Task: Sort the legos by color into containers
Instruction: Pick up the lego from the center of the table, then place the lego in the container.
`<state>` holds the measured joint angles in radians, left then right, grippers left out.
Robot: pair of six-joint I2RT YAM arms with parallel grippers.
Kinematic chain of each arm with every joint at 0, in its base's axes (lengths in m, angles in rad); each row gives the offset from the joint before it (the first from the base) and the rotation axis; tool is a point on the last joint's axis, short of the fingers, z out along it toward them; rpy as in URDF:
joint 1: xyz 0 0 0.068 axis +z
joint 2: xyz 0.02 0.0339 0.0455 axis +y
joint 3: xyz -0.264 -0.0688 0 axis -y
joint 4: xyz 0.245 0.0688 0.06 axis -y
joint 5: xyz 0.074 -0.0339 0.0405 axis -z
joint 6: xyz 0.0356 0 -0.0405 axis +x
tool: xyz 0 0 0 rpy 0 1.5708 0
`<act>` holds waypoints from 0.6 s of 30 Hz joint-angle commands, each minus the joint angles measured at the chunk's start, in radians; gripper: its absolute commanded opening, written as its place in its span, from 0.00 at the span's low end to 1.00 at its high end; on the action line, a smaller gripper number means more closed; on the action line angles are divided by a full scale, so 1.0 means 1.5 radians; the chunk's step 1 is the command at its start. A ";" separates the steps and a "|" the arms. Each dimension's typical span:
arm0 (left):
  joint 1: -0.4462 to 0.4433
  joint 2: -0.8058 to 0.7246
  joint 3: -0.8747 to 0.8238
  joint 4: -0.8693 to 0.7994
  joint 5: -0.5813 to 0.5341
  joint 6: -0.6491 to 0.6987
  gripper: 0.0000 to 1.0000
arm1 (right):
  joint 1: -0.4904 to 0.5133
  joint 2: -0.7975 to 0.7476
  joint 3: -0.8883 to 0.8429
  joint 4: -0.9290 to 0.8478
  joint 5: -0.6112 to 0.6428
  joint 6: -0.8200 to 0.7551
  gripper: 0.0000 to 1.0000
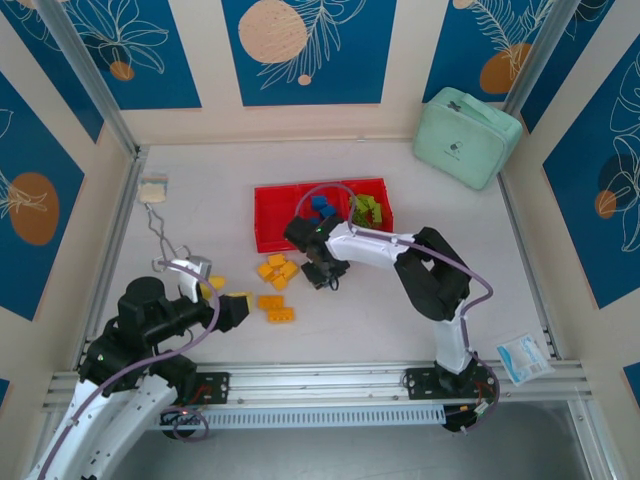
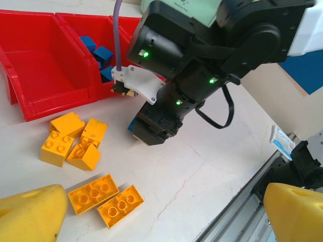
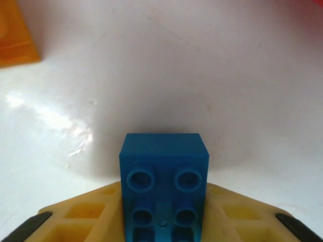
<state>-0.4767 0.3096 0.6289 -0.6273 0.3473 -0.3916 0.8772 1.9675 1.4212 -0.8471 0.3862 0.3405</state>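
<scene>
On white table, blue lego sits pinched inside right gripper.

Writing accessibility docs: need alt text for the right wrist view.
A blue lego, studded face toward the camera, is pinched between the pale yellow fingers of the right gripper, low over the white table. The corner of an orange lego shows at upper left.

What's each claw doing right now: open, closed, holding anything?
Left claw: open, holding nothing.
Right claw: closed on a small blue studded plastic brick.
</scene>
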 commanded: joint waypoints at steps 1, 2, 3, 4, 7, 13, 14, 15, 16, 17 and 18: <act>-0.007 -0.001 -0.001 0.013 0.002 0.006 0.99 | 0.000 -0.081 0.021 -0.030 0.006 -0.010 0.32; -0.007 -0.001 -0.001 0.014 0.002 0.005 0.99 | -0.004 -0.096 0.024 -0.026 0.007 -0.012 0.31; -0.008 -0.002 -0.001 0.013 0.002 0.005 0.99 | -0.011 -0.111 0.027 -0.018 0.006 -0.015 0.31; -0.007 -0.001 -0.001 0.014 0.002 0.005 0.99 | -0.019 -0.122 0.030 -0.008 0.002 -0.018 0.31; -0.007 -0.001 -0.001 0.014 0.001 0.005 0.99 | -0.063 -0.131 0.054 0.018 -0.035 -0.026 0.31; -0.008 -0.002 0.000 0.011 -0.002 0.004 0.99 | -0.160 -0.050 0.154 0.053 -0.123 -0.035 0.25; -0.007 -0.002 0.001 0.011 -0.003 0.005 0.99 | -0.169 -0.031 0.172 0.055 -0.119 -0.039 0.24; -0.008 -0.002 0.000 0.010 -0.004 0.005 0.99 | -0.177 -0.011 0.194 0.057 -0.111 -0.038 0.22; -0.007 -0.002 0.000 0.009 -0.005 0.005 0.99 | -0.183 0.006 0.213 0.057 -0.106 -0.038 0.21; -0.008 -0.002 0.000 0.009 -0.007 0.005 0.99 | -0.188 0.026 0.232 0.060 -0.101 -0.039 0.21; -0.008 -0.002 0.001 0.009 -0.009 0.005 0.99 | -0.192 0.044 0.248 0.066 -0.096 -0.045 0.22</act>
<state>-0.4767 0.3096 0.6289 -0.6273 0.3458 -0.3916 0.5919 1.9694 1.7359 -0.7586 0.2707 0.2989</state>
